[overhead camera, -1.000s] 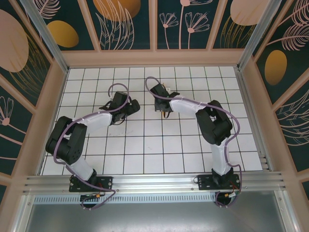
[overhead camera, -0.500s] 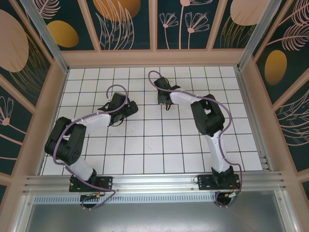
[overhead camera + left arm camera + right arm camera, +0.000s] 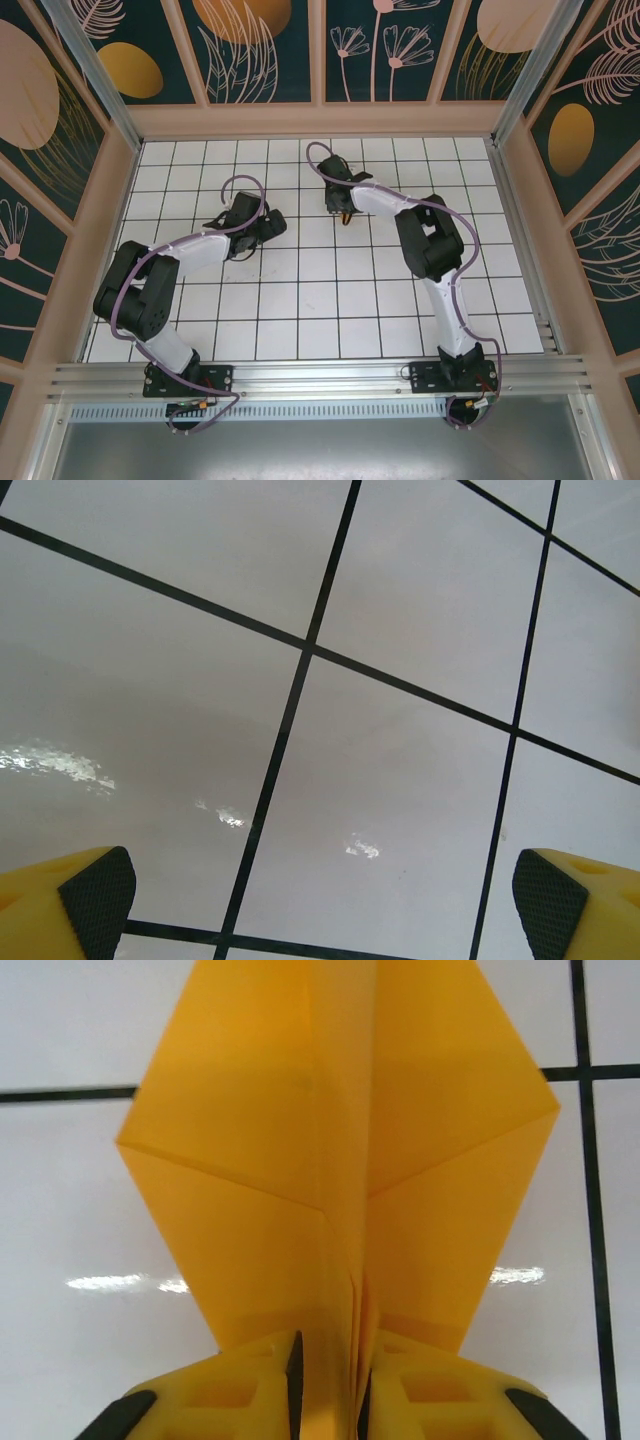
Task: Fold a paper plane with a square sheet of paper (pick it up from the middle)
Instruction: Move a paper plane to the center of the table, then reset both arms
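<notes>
Folding looks complete or close to it; the paper plane (image 3: 300, 1160) appears in the right wrist view as a pointed orange-yellow kite with a centre crease, its wings spread to either side over the white gridded tabletop (image 3: 60, 1210) and its centre fold running down between the right jaws; the dark pads (image 3: 292, 1360) stand close together on either side of that fold, though I cannot tell whether they pinch it or merely flank it; taking it by the keel makes sense, I judge, since the layered fold is the stiffest part and the wings stay free of creasing. From above, the plane is a sliver of orange under the right wrist, toward the far middle of the grid. The left jaws are spread wide, their pads (image 3: 95, 900) at the lower corners of the left wrist view with bare tile between; that arm hangs aside, apart from the plane, probably to leave it room.
</notes>
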`<control>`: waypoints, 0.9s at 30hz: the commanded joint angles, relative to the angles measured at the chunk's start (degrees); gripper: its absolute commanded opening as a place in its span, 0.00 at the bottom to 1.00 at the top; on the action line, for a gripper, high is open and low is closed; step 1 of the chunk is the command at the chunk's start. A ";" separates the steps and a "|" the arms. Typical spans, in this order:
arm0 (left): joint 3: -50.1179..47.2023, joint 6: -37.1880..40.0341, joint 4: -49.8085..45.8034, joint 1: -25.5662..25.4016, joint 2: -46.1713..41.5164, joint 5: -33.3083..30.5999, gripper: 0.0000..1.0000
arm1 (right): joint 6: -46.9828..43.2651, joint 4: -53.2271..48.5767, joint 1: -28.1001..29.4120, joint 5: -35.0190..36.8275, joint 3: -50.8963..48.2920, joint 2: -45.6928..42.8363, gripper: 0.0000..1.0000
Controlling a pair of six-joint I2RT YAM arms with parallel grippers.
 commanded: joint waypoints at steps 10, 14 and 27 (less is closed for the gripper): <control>7.01 4.09 -5.01 2.06 -5.83 -10.21 0.99 | 1.21 2.36 -1.16 0.89 -5.49 -24.16 0.67; 5.94 7.63 -3.99 3.87 -11.02 -17.09 0.98 | 0.39 9.05 -5.08 9.28 -16.20 -35.11 0.92; -18.09 17.06 16.96 10.89 -28.15 -45.18 0.99 | -2.32 32.15 -31.91 9.84 -54.63 -52.93 0.99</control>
